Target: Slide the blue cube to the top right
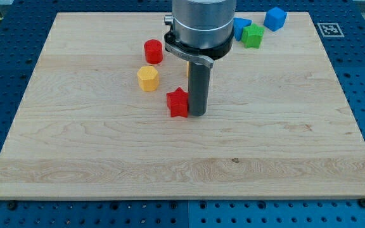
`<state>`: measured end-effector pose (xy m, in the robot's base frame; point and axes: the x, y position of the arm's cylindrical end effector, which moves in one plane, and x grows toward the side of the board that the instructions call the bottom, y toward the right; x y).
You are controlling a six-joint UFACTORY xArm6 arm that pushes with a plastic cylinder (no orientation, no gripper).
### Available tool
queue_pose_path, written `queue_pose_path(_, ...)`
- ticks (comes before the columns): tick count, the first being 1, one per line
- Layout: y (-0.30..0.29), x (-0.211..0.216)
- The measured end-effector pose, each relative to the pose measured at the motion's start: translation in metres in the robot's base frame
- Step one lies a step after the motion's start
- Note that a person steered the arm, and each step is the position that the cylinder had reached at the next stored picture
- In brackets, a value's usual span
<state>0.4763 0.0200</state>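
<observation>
The blue cube (275, 18) sits near the view's top right corner of the wooden board (296, 139). A second blue block (241, 28) lies to its left, partly behind the arm, touching a green block (253, 36). My tip (197, 114) rests on the board near the middle, far down-left of the blue cube. It stands right beside a red star-shaped block (178, 102), on that block's right.
A red cylinder (153, 51) and a yellow hexagonal block (148, 78) lie left of the arm. The arm's grey body (201, 25) hides part of the board's top middle. A marker tag (330, 29) sits off the board's top right corner.
</observation>
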Motion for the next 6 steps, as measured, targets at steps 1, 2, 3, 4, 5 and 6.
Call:
queue_pose_path(1,0.018,0.002)
queue_pose_path(2,0.104,0.0)
queue_pose_path(3,0.17,-0.025)
queue_pose_path(4,0.213,-0.063)
queue_pose_path(5,0.235,-0.115)
queue_pose_path(6,0.25,-0.168)
